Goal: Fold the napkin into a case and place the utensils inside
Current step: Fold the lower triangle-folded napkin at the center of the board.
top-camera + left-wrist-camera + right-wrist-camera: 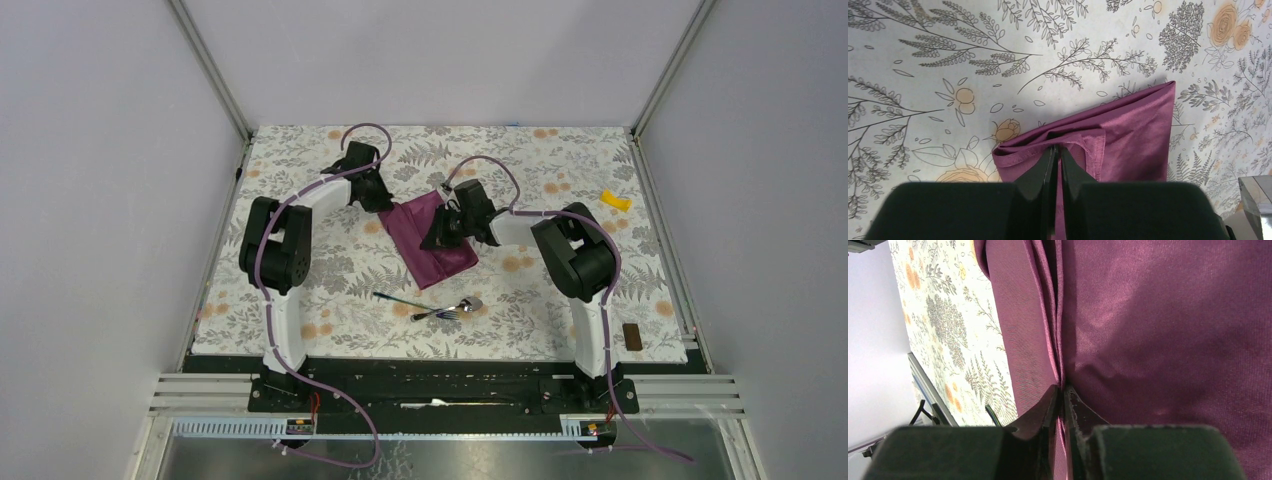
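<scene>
Pinching thin folds of the soft, satiny purple napkin (1133,135), left tool (1057,150) and right tool (1063,390) stand nearly closed.

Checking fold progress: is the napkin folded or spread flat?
Folded: the napkin lies in stacked layers, a hemmed edge doubled over at its corner, not one flat sheet.

Plain magenta napkin (440,262), floral grey-orange tablecloth (335,262)

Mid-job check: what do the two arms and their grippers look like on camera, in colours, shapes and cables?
Both the left arm and right arm have white links with chunky black joint housings, on black bases. A purple cable runs along each. The left gripper and right gripper are matte black, with two slim tapering fingers.
</scene>
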You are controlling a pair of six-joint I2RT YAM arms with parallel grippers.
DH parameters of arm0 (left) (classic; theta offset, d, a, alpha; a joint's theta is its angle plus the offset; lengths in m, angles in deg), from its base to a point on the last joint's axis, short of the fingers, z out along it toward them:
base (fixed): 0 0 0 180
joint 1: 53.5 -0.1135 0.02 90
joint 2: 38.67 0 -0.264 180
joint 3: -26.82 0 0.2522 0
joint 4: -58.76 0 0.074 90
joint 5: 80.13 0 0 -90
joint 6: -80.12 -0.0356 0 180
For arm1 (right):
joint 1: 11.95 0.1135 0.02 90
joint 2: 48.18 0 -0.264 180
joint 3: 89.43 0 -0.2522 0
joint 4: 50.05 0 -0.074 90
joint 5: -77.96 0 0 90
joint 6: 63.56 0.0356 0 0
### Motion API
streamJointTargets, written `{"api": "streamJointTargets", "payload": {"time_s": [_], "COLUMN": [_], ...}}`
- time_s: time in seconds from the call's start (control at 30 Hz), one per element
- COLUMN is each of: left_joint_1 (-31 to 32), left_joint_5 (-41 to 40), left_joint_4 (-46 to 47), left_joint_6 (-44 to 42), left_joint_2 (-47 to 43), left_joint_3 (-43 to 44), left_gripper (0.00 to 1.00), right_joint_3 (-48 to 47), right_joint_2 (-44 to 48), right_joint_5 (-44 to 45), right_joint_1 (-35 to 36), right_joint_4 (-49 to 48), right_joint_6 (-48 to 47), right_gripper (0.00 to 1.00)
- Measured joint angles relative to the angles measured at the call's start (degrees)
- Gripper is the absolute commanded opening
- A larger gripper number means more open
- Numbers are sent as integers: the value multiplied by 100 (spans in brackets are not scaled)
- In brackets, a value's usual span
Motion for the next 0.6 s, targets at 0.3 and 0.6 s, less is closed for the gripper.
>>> {"api": "streamJointTargets", "payload": {"time_s": [0.3,0.6], "left_joint_1": [44,57], "left_joint_5": [133,199], "left_joint_4": [94,133], "left_joint_6": [13,11], "left_joint_2": [240,280], "left_joint_3": [170,170], "left_gripper": [10,9], "right_joint_3": [-317,-1438], "right_joint_2": [-4,-588], "right_joint_5": [24,42], "right_joint_1": [-4,-85], "right_joint_4": [291,367], "right_joint_6": [-192,-247], "right_gripper": [48,49]}}
